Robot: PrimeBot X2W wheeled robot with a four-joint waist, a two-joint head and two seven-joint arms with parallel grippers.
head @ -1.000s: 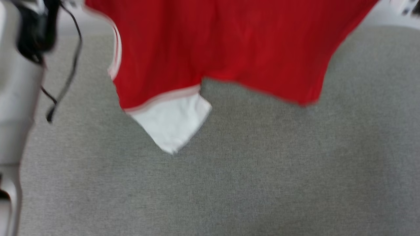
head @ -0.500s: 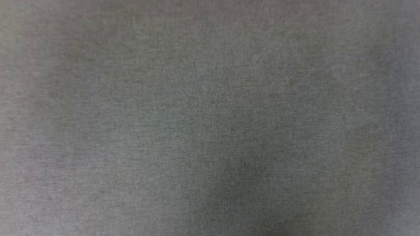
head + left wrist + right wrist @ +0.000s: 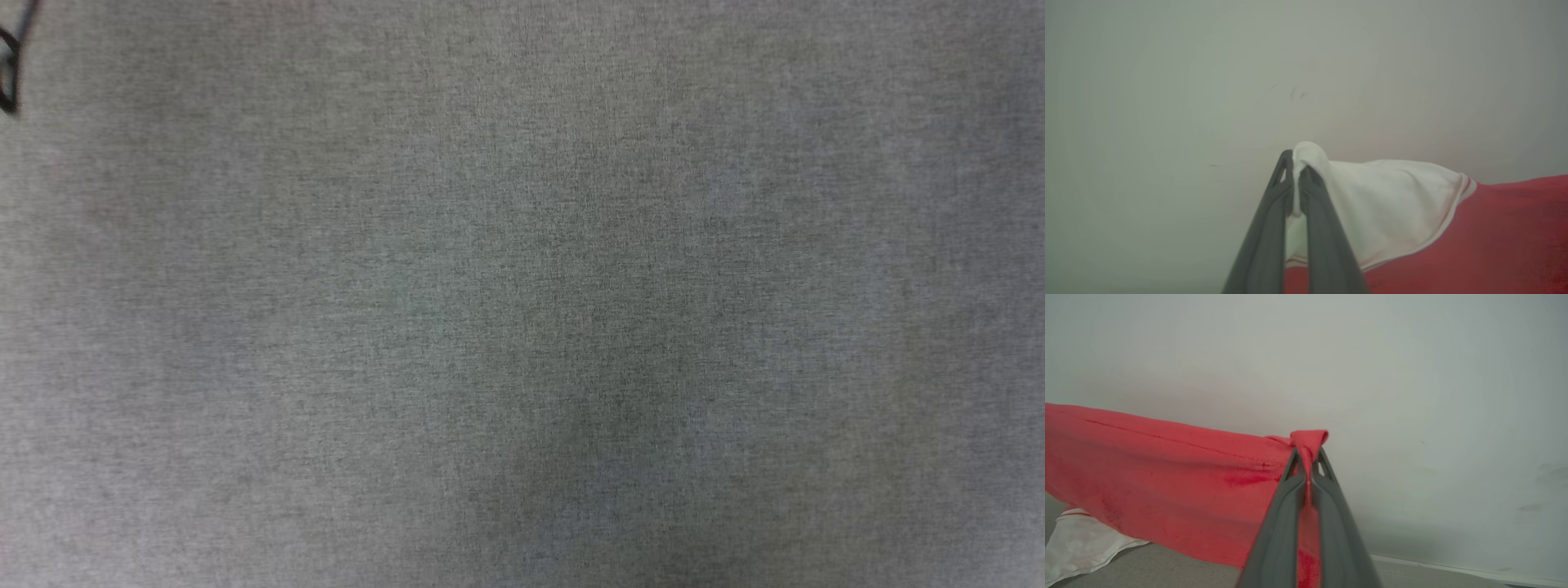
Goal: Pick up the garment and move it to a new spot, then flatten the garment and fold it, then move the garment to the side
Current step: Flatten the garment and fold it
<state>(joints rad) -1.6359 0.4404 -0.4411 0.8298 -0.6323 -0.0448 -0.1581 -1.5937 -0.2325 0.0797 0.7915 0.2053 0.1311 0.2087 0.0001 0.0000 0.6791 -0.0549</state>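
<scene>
L wrist view, nearest: left claw point(image 3: 1295, 173) clenched on a pinch of white sleeve point(image 3: 1384, 200), cloth bulging out past the fingertips. Rest of the garment point(image 3: 1502, 232) off to the right of the claw in that view: sleeve first, then striped trim point(image 3: 1455, 206), then red body out to the frame edge. Behind, pale wall point(image 3: 1208, 81) w/ a few faint marks.

R wrist view, nearest: right claw point(image 3: 1306, 459) clamped on a red edge of the garment point(image 3: 1167, 473), small tuft poking out above the tips, more red squeezed between the fingers lower down. From there, red cloth stretched to the left of the claw, top edge fairly straight, bottom sagging. Under it at lower left, a white sleeve piece point(image 3: 1081, 547) draping toward the grey surface point(image 3: 1167, 571); touching or just above, can't tell. Beyond, pale wall.

Head view: grey woven surface point(image 3: 522, 310), soft shadow low-centre, thin dark loop point(image 3: 8, 77) at the upper-left edge, too little of it to say what.
</scene>
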